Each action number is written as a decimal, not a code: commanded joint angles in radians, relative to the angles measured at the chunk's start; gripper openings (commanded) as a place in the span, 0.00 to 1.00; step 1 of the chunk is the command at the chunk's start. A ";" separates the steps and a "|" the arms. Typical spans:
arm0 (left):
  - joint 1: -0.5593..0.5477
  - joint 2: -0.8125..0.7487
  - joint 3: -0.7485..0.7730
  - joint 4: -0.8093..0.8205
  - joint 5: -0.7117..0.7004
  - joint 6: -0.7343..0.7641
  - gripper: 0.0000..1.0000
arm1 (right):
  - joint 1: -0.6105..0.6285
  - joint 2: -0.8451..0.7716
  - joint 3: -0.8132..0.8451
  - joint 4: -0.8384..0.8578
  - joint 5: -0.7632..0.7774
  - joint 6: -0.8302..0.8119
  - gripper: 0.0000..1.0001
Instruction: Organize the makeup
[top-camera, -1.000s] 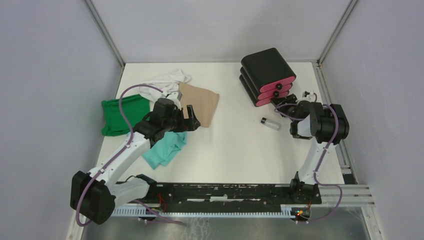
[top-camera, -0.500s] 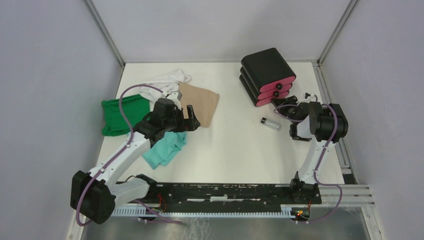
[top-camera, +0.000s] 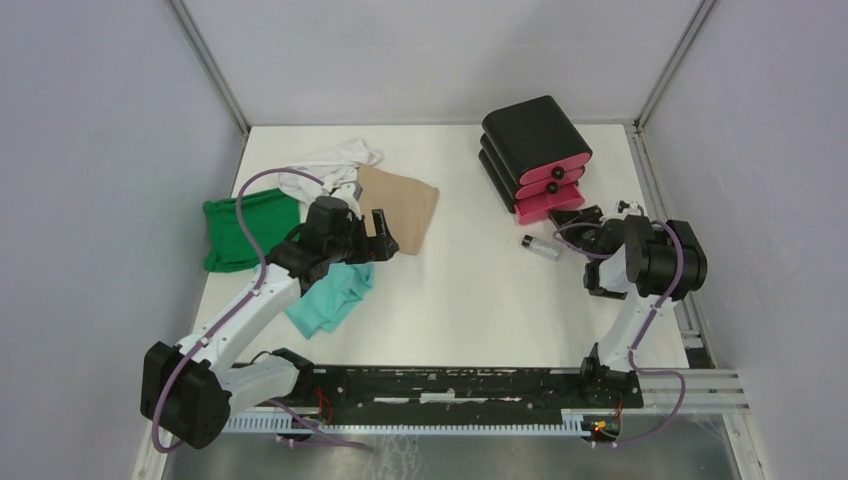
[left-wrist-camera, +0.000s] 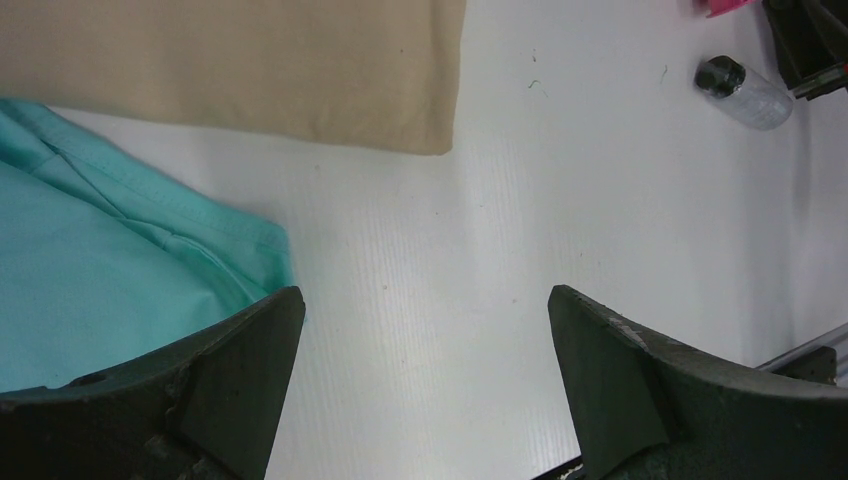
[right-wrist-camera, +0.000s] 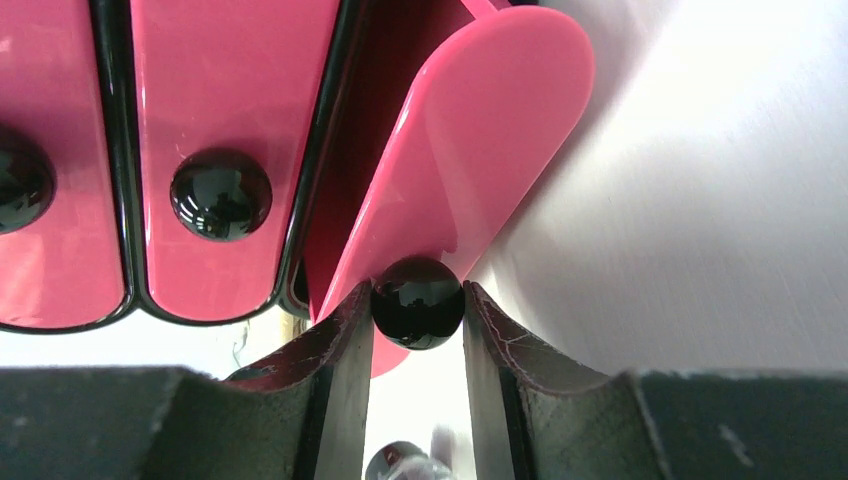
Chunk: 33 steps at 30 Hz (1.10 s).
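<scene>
Pink bottom drawer (right-wrist-camera: 480, 140) of the black box (top-camera: 535, 135) sits partly out. The right claw (right-wrist-camera: 417, 300) is pinching its black knob (right-wrist-camera: 417, 312), fingers pressed on both sides. Clear black-capped vial (top-camera: 541, 246) lies on its side on the worktop (top-camera: 460, 300), near the right claw, just to its left and a bit back toward the arm base, not touching it. Left claw (left-wrist-camera: 422, 300) is spread wide and holds nothing. It hovers above bare worktop, with the teal cloth (left-wrist-camera: 110, 270) beside one finger, the tan cloth (left-wrist-camera: 250, 60) ahead and the vial well ahead-right. No other makeup in view. Vial looks light, rigid, smooth and round, so I'd expect it to roll or squirt out of a sloppy pinch, and it may be breakable. Best hold: across the body mid-length, fingers square to its axis, gentle squeeze
</scene>
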 joint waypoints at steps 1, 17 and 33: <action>0.002 -0.024 0.023 0.016 -0.015 0.004 1.00 | -0.006 -0.136 -0.038 -0.175 0.008 -0.062 0.38; 0.002 -0.040 0.008 0.000 -0.018 0.005 1.00 | -0.013 -0.267 -0.134 -0.375 0.060 -0.152 0.40; -0.392 0.234 0.136 0.188 -0.118 -0.165 0.99 | -0.020 -0.541 -0.184 -0.703 0.165 -0.241 0.54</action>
